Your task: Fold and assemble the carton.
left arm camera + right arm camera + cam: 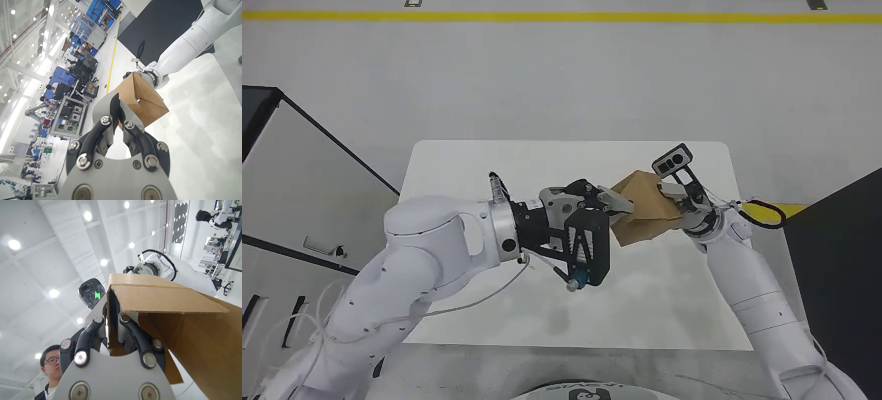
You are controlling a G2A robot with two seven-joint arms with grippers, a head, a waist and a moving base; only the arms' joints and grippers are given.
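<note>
The carton (647, 208) hangs above the desk (492, 180), right of its middle, between both grippers. The left gripper (117, 107) meets its left end, fingers clenched on a cardboard edge. The right gripper (110, 313) grasps a wall at the carton's right end, one finger on each side of it.

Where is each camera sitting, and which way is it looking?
Top view: on the robot above its arms, looking down at the table; both arms meet at the carton.
Left wrist view: on the left wrist, looking past the left claw, across the table, at the carton and the right arm.
Right wrist view: on the right wrist, tilted up toward the ceiling; the right claw clamps a carton flap.
Shared: all three see the carton.
</note>
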